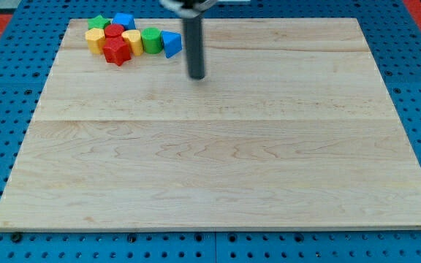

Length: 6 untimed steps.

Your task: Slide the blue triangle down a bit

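The blue triangle point(171, 44) lies on the tabletop point(218, 161) near the view's top left and is the rightmost block of a tight cluster. My tip point(196, 76) rests on the wood just to the right of the blue triangle and a little below it, apart from it with a narrow strip of bare board between. The rod rises straight from the tip to the view's top edge, where its mount is blurred. There is no gripper on this arm, so nothing opens or closes; the rod holds nothing.

Touching the blue triangle on its left is the green cylinder point(151, 40). Further left of the triangle, beyond that cylinder, sits a yellow block point(132, 41), then a red cylinder point(114, 32) above a red star point(117, 52), which is the lowest block and sits left of and slightly below the triangle. At the far left of the group, well left of the triangle, is a yellow block point(95, 39). Above it is a green block point(98, 23), its shape too small to make out, and a blue cube point(124, 21) stands up and to the left of the triangle.
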Each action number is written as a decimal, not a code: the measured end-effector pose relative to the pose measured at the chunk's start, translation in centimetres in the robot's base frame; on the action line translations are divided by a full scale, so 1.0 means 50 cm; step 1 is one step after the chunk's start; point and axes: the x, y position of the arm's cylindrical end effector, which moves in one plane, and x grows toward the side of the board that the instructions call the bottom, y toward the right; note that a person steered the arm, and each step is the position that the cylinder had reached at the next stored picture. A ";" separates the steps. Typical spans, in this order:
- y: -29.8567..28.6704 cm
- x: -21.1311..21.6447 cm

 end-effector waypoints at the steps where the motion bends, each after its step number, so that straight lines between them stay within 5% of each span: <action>1: -0.015 -0.127; 2: -0.118 -0.154; 4: -0.171 -0.023; 6: -0.209 -0.026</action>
